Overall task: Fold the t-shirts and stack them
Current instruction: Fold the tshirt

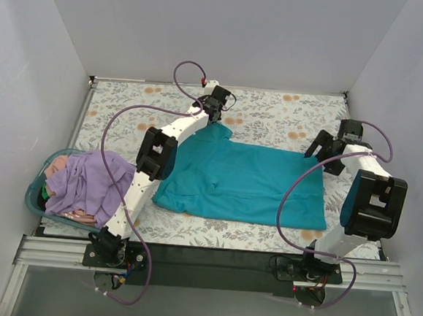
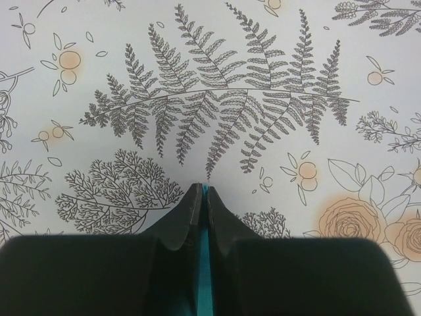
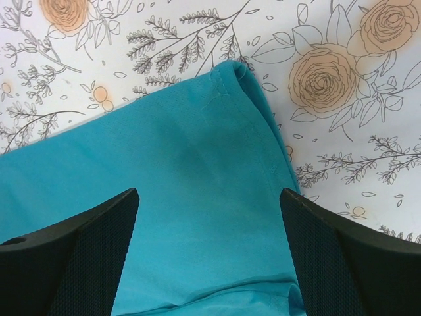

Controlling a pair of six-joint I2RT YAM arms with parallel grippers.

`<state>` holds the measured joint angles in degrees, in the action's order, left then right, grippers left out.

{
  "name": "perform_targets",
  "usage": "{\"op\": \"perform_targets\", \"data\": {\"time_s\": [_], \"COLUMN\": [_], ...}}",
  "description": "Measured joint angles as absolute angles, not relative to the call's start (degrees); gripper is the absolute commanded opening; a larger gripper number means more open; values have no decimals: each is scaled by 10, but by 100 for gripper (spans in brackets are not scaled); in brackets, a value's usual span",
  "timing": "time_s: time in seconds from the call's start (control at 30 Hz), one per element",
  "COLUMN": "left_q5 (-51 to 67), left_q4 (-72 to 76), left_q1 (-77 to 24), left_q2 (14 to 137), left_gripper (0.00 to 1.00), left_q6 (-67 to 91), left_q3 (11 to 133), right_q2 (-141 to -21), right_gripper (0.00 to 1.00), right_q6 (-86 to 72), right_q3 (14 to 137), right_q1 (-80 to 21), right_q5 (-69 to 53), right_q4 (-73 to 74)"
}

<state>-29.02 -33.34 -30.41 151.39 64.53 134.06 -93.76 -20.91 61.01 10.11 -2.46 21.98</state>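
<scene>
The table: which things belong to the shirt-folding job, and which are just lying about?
Job: teal t-shirt; lavender t-shirt; pinkish t-shirt; left gripper, shut on teal cloth; right gripper, open.
Lying about: blue basket; floral table cover.

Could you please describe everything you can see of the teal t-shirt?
The teal t-shirt is plain soft cloth, spread mostly flat on the floral table cover, slightly rumpled. The left gripper is shut on its far-left corner, a sliver of teal showing between the fingers. The right gripper hovers open over its far-right corner.
</scene>
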Motion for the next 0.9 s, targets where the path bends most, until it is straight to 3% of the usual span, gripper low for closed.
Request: {"op": "perform_targets", "data": {"time_s": [0.27, 0.77, 0.9], "left_q5": [-266, -265, -265], "left_q4": [-285, -262, -258], "left_q1": [-304, -305, -305], "left_q2": [1456, 1439, 1436], "left_gripper": [0, 0, 0], "left_q6": [638, 635, 635], "left_q3": [1237, 1203, 1197], "right_q2": [-998, -1097, -1109], "right_gripper": [82, 40, 33], "right_q6": [-225, -256, -259], "right_q3": [649, 735, 743], "right_q1": [96, 83, 82], "right_q5": [-15, 32, 47], "right_q4": [219, 216, 221]}}
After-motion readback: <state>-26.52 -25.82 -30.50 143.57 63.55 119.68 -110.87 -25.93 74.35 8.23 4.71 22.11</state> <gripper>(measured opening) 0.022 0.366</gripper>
